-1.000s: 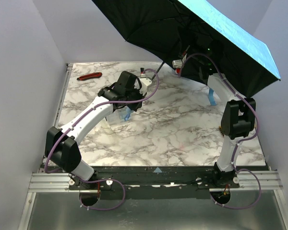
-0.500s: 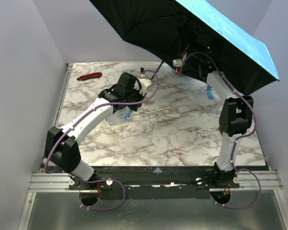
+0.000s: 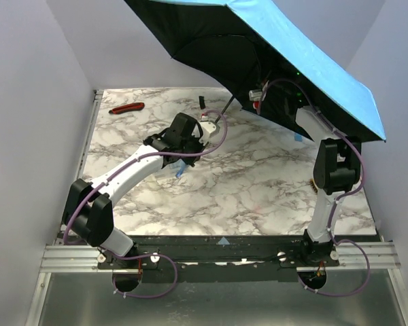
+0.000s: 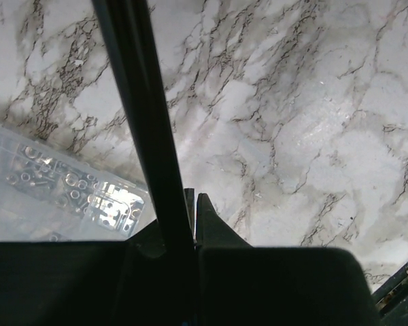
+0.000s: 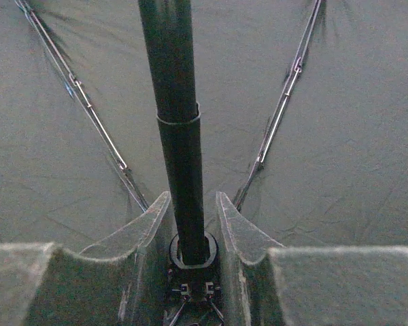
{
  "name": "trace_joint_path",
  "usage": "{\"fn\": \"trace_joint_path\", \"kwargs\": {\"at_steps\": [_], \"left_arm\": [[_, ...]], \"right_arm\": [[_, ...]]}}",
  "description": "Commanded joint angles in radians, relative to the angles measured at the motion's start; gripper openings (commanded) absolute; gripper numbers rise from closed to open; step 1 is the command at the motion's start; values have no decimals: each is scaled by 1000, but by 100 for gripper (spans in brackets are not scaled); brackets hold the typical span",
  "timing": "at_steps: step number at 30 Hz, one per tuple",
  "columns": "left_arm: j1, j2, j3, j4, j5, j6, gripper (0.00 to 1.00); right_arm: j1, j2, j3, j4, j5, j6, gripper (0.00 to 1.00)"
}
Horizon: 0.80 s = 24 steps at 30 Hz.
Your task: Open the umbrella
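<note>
White marble-patterned table (image 3: 258,197) between plain pale walls (image 3: 27,102), metal rail (image 3: 68,257) in front

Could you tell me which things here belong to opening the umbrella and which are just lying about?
Job in hand:
umbrella
left hand, clamped on its shaft
right hand, straddling the shaft higher up

Lying about:
clear parts box
red-handled tool
</note>
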Motion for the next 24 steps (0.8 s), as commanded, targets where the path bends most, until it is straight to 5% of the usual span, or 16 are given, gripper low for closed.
{"fn": "trace_joint_path", "kwargs": {"at_steps": [1,9,17,24], "left_arm": [[-81,-20,-204,-738,121,290,0],[-77,9,-48,-728,169,241,0],[-52,78,297,-674,368,103,0],[-47,86,367,-509,480,-33,0]], "right_arm": [[-315,-58,87,192,815,47,31],[-306,-168,-151,260,683,16,30],[-249,-341,-475,202,385,-30,72],[-143,-405,-641,97,250,-127,88]]}}
